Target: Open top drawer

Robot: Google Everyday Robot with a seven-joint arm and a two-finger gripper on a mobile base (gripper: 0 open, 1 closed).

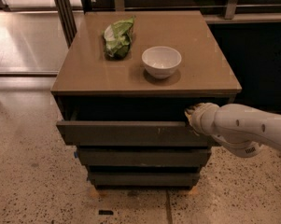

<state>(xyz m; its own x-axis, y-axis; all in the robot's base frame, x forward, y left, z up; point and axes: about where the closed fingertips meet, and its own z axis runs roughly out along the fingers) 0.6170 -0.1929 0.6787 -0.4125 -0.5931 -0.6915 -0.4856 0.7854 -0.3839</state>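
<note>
The top drawer is the widest dark grey-brown front, just under the cabinet top, with small pale scratches right of centre. It stands pulled out a little, with a dark gap above its front edge. My gripper is at the drawer's right end, reaching into that gap at the top edge of the front. My white arm comes in from the right.
A white bowl and a green crumpled bag lie on the brown cabinet top. Two narrower drawer fronts sit below. Speckled floor lies in front and to the left; a dark wall is to the right.
</note>
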